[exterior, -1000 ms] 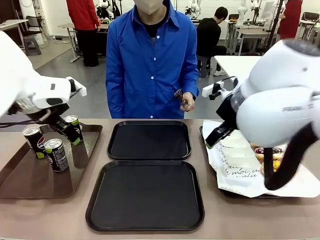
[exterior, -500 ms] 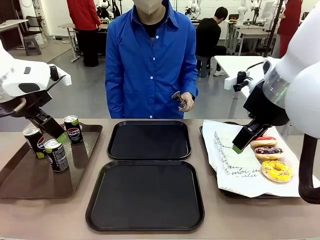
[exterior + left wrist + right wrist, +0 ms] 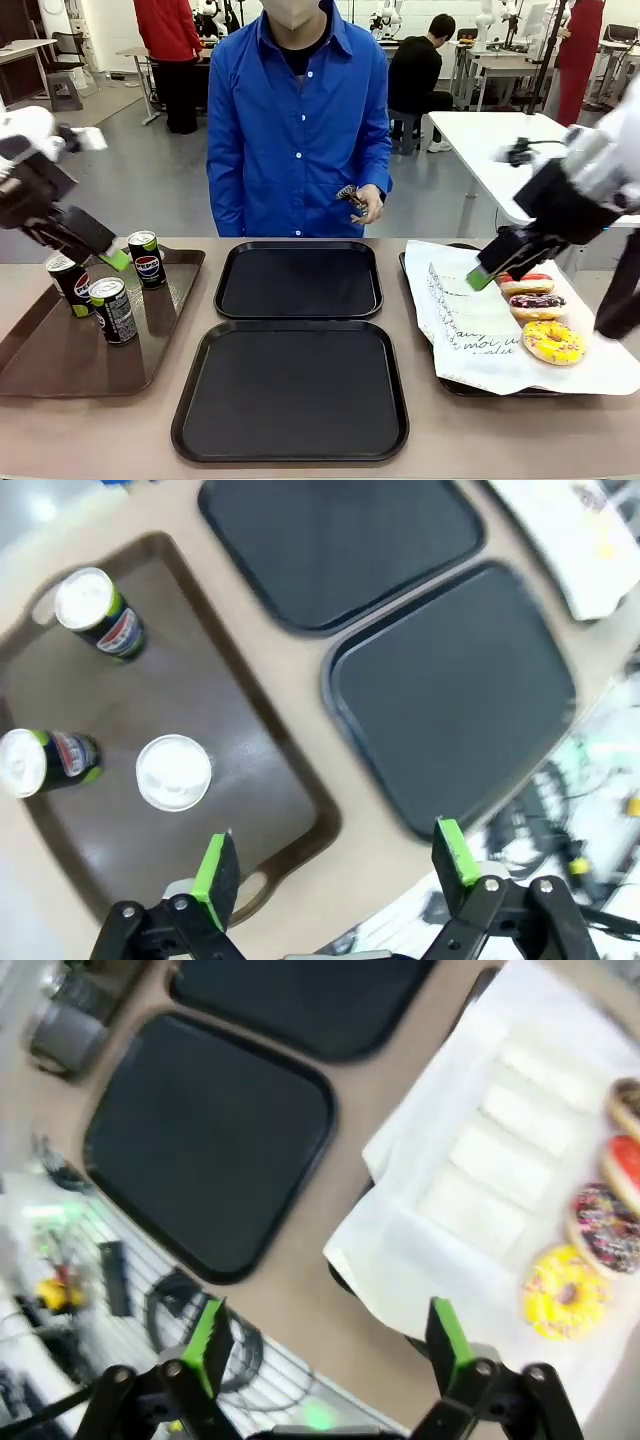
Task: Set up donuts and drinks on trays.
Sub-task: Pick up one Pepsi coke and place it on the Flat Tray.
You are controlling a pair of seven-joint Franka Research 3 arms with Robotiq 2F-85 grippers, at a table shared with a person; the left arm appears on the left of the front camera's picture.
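A red donut [image 3: 625, 1168] is cut by the picture's edge. The person's held item [image 3: 351, 196], perhaps metal, cannot be identified

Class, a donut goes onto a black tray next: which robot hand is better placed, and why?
Right. The right hand, open, hangs beside the donuts on the white paper; the left hand is far off by the cans.

My front camera sits at the near edge of the table [image 3: 100, 430], a little above it, and faces the person [image 3: 300, 130] at 12 o'clock. The left wrist camera looks down from high up, with the brown tray [image 3: 250, 770] at 9 o'clock. The right wrist camera does the same, with the white paper [image 3: 420, 1260] at 2 o'clock. All three views share the black trays [image 3: 290, 390].
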